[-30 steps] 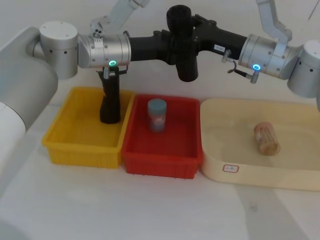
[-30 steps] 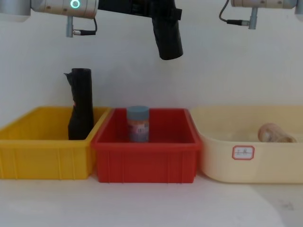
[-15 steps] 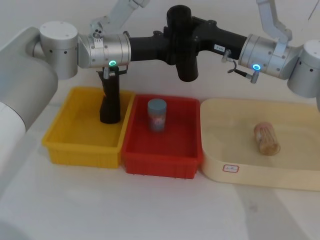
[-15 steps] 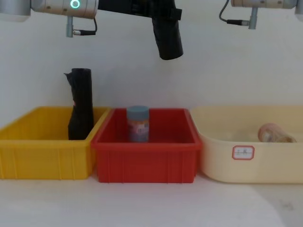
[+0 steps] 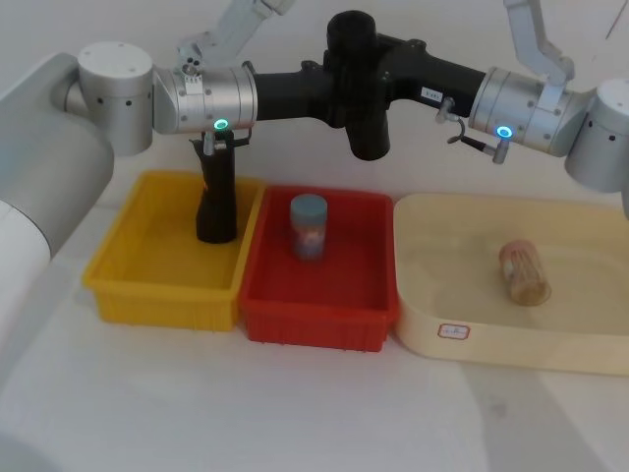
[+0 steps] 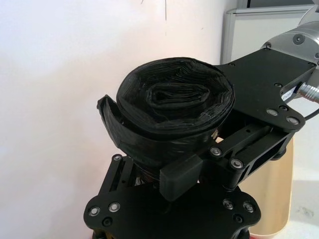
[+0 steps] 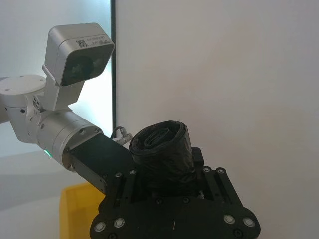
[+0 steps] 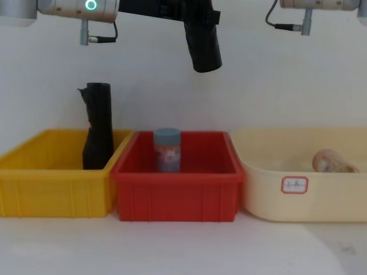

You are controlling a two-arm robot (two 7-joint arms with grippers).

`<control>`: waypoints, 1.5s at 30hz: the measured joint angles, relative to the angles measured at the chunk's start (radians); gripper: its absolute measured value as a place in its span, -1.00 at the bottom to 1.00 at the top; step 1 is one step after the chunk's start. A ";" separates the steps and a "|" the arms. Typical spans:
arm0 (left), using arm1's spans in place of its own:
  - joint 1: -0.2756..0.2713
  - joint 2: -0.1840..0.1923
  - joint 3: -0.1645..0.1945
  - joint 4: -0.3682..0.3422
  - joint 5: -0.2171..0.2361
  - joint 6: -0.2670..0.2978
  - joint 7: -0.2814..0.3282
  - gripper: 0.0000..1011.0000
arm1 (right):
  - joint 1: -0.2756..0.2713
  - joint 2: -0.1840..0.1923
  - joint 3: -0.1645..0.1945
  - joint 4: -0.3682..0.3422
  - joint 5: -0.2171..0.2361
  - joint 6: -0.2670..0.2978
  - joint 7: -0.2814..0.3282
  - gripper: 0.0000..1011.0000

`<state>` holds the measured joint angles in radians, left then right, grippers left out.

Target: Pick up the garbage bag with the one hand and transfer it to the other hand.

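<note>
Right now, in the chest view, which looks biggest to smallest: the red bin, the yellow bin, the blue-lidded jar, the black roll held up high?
1. and 2. Red bin and yellow bin: alike, and the yellow bin is cut by the edge.
3. Held garbage bag.
4. Blue-lidded jar, though it sits farther back.

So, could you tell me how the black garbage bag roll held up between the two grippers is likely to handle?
The garbage bag is layered film with a loose outer flap, so probably squashy and slippery. Both the left gripper and right gripper clamp it; its round shape would likely roll if dropped.
</note>
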<state>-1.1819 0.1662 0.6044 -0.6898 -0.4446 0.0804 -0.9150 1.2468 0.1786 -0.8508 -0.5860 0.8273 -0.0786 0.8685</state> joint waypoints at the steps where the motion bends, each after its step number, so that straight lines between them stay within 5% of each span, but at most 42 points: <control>1: 0.000 0.000 0.000 0.000 0.000 0.000 0.000 -0.07 | 0.000 0.000 0.000 0.000 0.000 0.000 0.000 0.05; 24: 0.000 0.000 0.000 0.000 0.000 0.000 0.000 -0.07 | -0.001 0.000 0.000 -0.002 -0.002 0.001 0.000 0.05; 34: 0.000 0.000 0.000 0.000 0.000 0.000 0.000 0.50 | -0.001 0.009 -0.004 -0.021 -0.021 0.009 -0.012 0.05; 45: 0.000 0.000 0.000 0.000 0.000 0.000 0.000 0.98 | -0.006 0.058 -0.036 -0.118 -0.087 0.073 -0.113 0.05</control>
<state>-1.1819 0.1660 0.6044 -0.6898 -0.4448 0.0803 -0.9151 1.2408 0.2368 -0.8865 -0.7043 0.7404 -0.0051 0.7551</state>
